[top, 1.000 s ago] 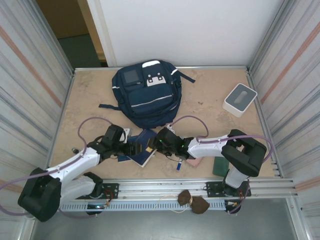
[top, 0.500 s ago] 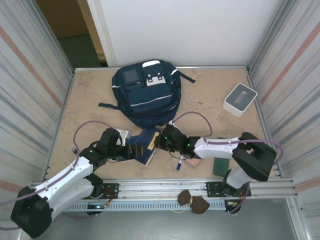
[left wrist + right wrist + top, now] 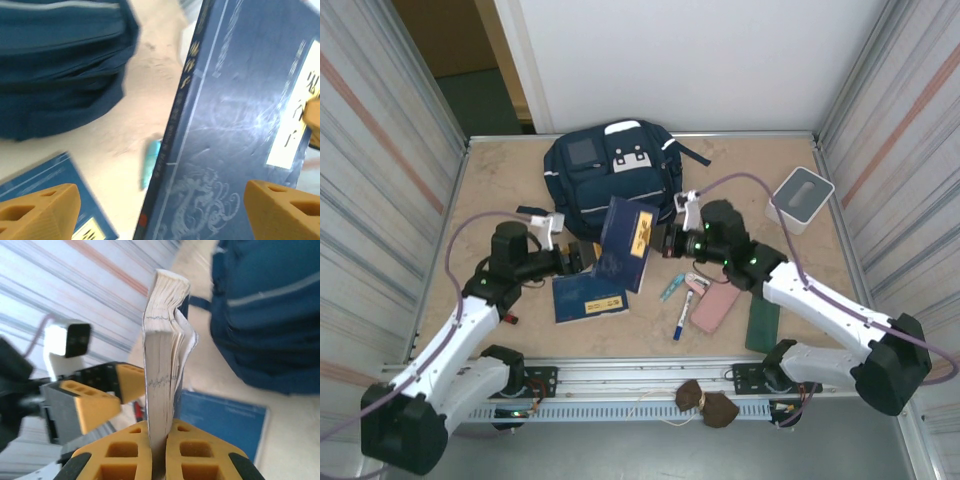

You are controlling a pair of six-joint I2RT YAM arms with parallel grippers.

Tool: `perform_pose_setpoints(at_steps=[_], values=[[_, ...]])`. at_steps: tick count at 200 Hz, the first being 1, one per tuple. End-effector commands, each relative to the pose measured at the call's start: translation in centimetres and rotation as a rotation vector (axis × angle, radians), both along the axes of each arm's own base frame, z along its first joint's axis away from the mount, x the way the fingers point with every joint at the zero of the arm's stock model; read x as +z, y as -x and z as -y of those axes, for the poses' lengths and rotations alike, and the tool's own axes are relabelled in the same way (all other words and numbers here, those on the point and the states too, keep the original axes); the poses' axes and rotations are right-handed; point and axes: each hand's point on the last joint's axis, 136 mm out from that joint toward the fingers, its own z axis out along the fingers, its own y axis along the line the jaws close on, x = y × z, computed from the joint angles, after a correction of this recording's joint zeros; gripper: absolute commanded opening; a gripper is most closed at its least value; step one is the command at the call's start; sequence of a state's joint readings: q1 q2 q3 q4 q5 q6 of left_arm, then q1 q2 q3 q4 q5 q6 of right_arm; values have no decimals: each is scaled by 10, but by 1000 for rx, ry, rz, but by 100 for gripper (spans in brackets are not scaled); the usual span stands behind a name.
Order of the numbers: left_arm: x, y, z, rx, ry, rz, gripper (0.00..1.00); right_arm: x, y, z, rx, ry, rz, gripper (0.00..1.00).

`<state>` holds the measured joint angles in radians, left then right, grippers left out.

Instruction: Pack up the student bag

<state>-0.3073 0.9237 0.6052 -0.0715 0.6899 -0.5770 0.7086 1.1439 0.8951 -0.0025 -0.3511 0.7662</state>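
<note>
Pale, mottled table (image 3: 740, 215), boxed in by ribbed metal walls left and right, a white wall at the far side and an open doorway at the far left. Slotted metal rail (image 3: 650, 375) along the near edge.

At the far middle, flat on the table: the bag (image 3: 612, 190), navy, with a pale stripe across the front and a white patch and a grey patch near its far end.

Just near of it, held tilted off the table by the right gripper (image 3: 668, 240): a navy book (image 3: 628, 243), jaws clamped tight on its edge. Bears a yellow cover label with dark characters and gilt marks down the spine, too blurred to read. Beside the book's left side, the left gripper (image 3: 585, 258), jaws spread wide, gripping nothing.

Flat on the table nearer the rail, a second book (image 3: 588, 297), navy, with its own yellow label, unreadable. To the right, a teal marker (image 3: 672, 288), a pen (image 3: 681, 318), a pink item (image 3: 715, 308) and a dark green item (image 3: 761, 325). At the far right, a white box (image 3: 800, 198).
</note>
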Motion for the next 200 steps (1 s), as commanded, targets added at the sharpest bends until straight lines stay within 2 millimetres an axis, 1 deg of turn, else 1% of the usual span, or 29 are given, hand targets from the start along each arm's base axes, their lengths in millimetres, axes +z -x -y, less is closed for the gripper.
perform_pose_setpoints(at_steps=[1,16,36,46,66,80,87,94,104,114,129,133,138,148,161,180,200], values=[[47,0,23,-175,120,109,85,47,15,-6,193,-78,97,0],[56,-4,31,-223,166,114,78,58,10,-3,229,-104,96,0],[63,-8,37,-252,205,128,59,61,1,2,249,-112,93,0],[65,-11,38,-251,209,139,49,58,-5,4,255,-108,84,0],[71,-17,39,-240,213,151,23,45,-22,12,232,-87,32,0],[78,-21,39,-229,226,158,11,34,-36,20,186,-72,-26,0],[82,-23,39,-218,235,162,7,30,-41,24,162,-73,-49,6],[86,-25,39,-206,248,162,4,28,-44,26,147,-80,-52,14],[93,-28,39,-191,277,162,0,27,-46,25,138,-100,-40,29],[100,-31,39,-179,312,160,0,24,-47,24,127,-126,-37,42],[105,-36,39,-151,356,149,0,22,-47,20,125,-167,-28,58],[107,-38,39,-142,367,148,0,21,-48,19,122,-174,-29,65],[109,-39,39,-136,379,147,0,20,-48,18,118,-180,-26,69],[113,-41,41,-133,398,147,0,18,-49,16,108,-191,-19,75],[118,-43,44,-138,414,149,0,15,-50,11,114,-198,-6,80],[120,-48,48,-145,430,143,0,10,-53,3,144,-216,-7,84],[118,-57,51,-141,450,126,0,19,-55,-5,192,-289,5,86]])
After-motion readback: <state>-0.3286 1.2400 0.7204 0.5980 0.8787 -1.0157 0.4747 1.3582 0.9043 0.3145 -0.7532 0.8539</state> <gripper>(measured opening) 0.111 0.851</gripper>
